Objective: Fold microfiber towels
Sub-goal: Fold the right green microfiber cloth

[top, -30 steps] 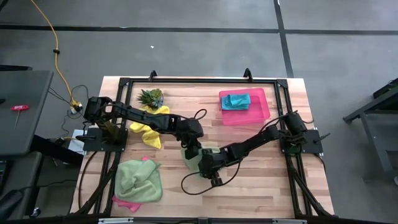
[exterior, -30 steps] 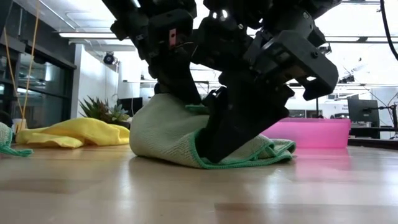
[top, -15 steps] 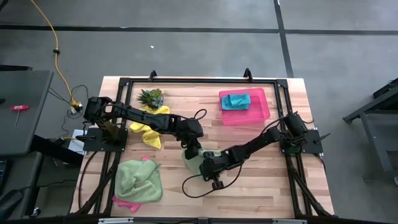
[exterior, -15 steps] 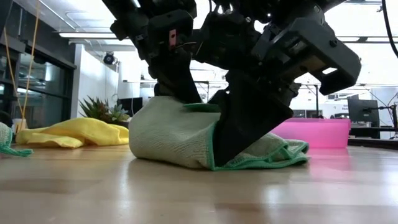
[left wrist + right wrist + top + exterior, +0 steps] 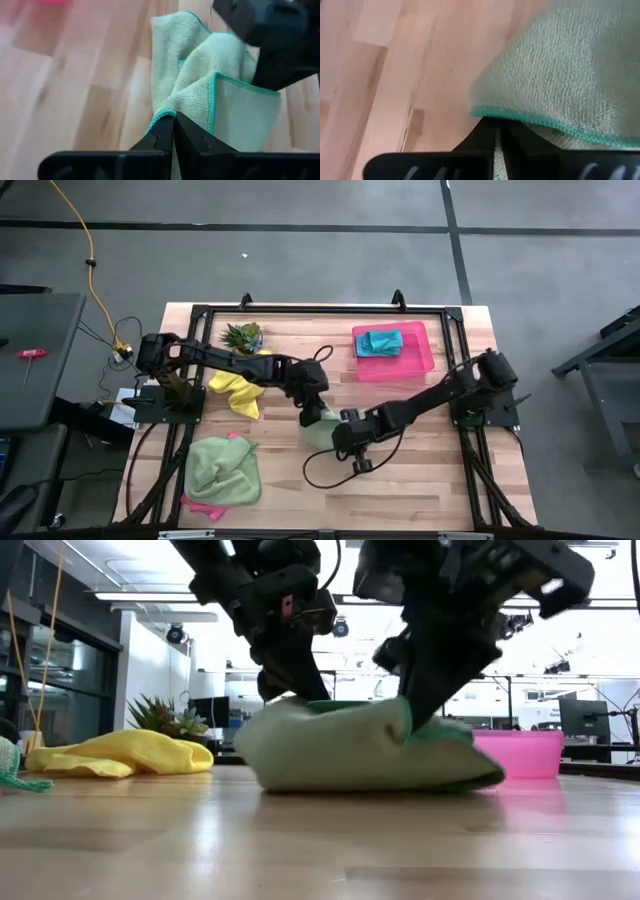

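Between the closed fingers of the right gripper (image 5: 345, 430) an edge of the light green towel (image 5: 370, 750) was pinched, the teal hem running just past the fingertips in the right wrist view, and the cloth hung from that grip in a bunched fold with its underside resting on the table (image 5: 420, 470). Just beside it, on the far side of the same towel, the left gripper (image 5: 313, 416) was likewise clamped shut on another edge, a thin tuck of fabric caught between its fingers (image 5: 175, 131), so the cloth was held between the two grippers near the middle of the table. Judged from this, the main risk was that both pinches took only a narrow margin of hem; if the grippers pulled apart or lifted unevenly, one edge could slip free and the fold would collapse into a heap. The two grippers also stood very close, so a careless sweep could knock one against the other or drag the doubled layers askew. Farther out from the left gripper lay the yellow towel (image 5: 236, 388) and a small spiky plant (image 5: 243, 335), and nearer the front edge a second light green towel (image 5: 222, 465) over a pink one (image 5: 205, 504). Beyond the right gripper, a pink tray (image 5: 420, 358) held the folded teal towel (image 5: 381, 341).
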You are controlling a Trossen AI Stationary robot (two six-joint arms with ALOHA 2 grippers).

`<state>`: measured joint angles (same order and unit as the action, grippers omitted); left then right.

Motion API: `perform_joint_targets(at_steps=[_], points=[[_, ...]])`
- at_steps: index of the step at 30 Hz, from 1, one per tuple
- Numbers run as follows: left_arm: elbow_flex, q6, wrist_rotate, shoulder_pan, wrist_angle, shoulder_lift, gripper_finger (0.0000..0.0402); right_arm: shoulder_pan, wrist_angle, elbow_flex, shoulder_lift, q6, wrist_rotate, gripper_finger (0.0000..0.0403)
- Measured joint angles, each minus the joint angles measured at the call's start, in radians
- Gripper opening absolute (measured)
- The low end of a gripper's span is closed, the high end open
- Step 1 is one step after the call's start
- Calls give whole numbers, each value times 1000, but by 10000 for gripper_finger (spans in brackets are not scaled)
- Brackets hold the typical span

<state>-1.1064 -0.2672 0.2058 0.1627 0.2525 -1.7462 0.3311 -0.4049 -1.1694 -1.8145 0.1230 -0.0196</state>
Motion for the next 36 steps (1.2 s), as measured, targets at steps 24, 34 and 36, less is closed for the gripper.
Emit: perform_joint_targets(at_steps=[24, 34, 36], points=[[-245, 675, -348, -49, 119, 70, 0, -150, 130, 407, 492, 158, -121, 1], [-200, 577, -482, -68, 128, 55, 0, -228, 263, 579, 620, 309, -147, 1], [-164, 540, -526, -68, 159, 53, 0, -229, 221, 584, 620, 321, -143, 1]])
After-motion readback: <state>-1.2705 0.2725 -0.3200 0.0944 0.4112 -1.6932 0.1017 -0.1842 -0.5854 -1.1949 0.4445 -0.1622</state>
